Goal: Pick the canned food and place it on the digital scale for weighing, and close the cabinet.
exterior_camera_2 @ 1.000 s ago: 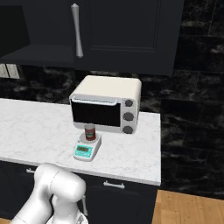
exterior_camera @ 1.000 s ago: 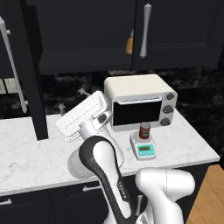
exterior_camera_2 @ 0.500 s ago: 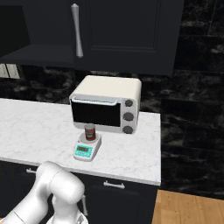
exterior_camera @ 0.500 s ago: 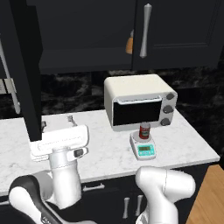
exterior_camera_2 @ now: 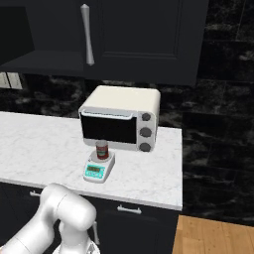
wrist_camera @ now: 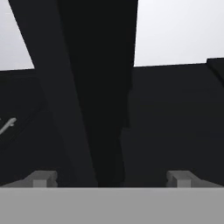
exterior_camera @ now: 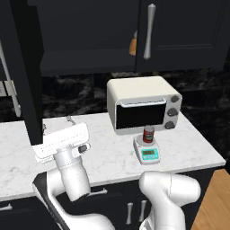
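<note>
1. The small red cylindrical can of food (exterior_camera: 148,134) stands upright on the round plate of the small flat light-grey digital scale (exterior_camera: 148,152), which lies on the white marbled desk (exterior_camera: 108,155) just in front of the cream toaster oven (exterior_camera: 143,104); the right base view shows the same arrangement (can (exterior_camera_2: 102,149) on scale (exterior_camera_2: 98,166)).
2. The weighing step thus appears complete; the step in hand is judged to be closing the dark black upper wall cabinet (exterior_camera: 90,31).
3. One cabinet door (exterior_camera: 24,67) stands swung out edge-on at the left, above the desk, while the neighbouring door with the long silver bar handle (exterior_camera: 148,31) is shut.
4. The white arm's pincer (exterior_camera: 56,140) is raised beside the lower edge of the open door, its jaws spread wide and holding nothing; in the hand view the two finger tips (wrist_camera: 43,178) stand far apart, with the dark door edge (wrist_camera: 96,87) running up between them.
5. The next move probably calls for setting the hand against the door's outer face (not its thin edge) and sweeping it toward the cabinet front.
</note>
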### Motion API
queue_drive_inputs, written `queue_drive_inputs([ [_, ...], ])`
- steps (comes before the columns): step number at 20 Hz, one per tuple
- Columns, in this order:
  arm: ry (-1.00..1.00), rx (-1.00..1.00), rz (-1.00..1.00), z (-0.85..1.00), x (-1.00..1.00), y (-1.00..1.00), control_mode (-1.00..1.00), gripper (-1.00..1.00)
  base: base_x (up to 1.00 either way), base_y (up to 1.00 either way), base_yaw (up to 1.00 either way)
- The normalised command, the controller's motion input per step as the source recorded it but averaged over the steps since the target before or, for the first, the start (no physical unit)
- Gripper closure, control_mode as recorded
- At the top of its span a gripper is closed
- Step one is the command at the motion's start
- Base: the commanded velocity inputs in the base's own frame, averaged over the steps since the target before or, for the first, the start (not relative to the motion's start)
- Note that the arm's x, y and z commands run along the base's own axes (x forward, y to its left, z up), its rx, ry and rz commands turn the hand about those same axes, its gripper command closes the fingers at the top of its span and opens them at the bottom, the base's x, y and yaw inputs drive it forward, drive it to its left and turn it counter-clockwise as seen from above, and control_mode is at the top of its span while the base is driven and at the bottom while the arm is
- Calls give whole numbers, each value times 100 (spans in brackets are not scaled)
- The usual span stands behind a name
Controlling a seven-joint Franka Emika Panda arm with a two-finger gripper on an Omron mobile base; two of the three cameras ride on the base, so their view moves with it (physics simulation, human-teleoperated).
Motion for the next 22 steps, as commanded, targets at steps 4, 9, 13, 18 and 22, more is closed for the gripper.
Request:
queue_drive_inputs([
  [4, 0, 0, 0, -22, 0, 100, -100, -100, 0, 0, 0],
  [9, 3, 6, 0, -58, 0, 99, -100, -100, 0, 0, 0],
  [13, 0, 7, 0, -36, 0, 98, -100, -100, 0, 0, 0],
  [18, 0, 0, 0, -14, 0, 100, -100, -100, 0, 0, 0],
  [22, -1, 0, 0, -3, 0, 100, -100, -100, 0, 0, 0],
])
